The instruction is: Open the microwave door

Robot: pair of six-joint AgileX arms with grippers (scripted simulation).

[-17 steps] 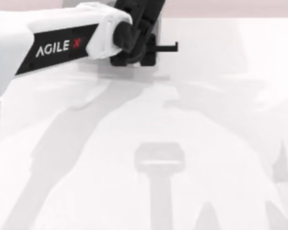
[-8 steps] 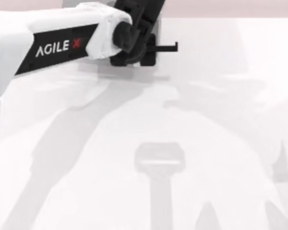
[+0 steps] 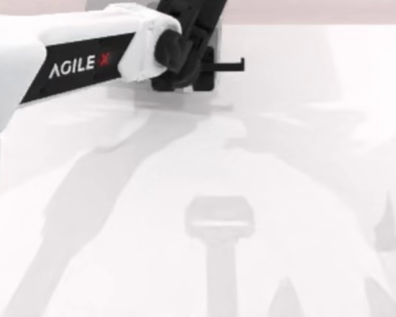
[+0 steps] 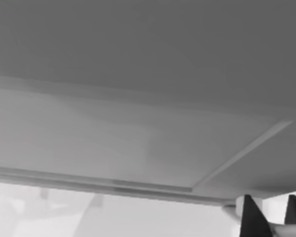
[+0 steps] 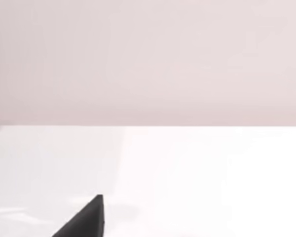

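left arm [image 3: 79,63] reached across the far edge of the desk [image 3: 284,165] in the top view, its dark left claw [image 3: 185,66] at the far centre, at the front of the microwave, which showed partly behind the arm. left wrist view was filled by the grey microwave door [image 4: 138,143], very close; couldn't tell if that claw was clenched or released. right claw [image 5: 84,222] showed one fingertip over bare desk, state unclear.
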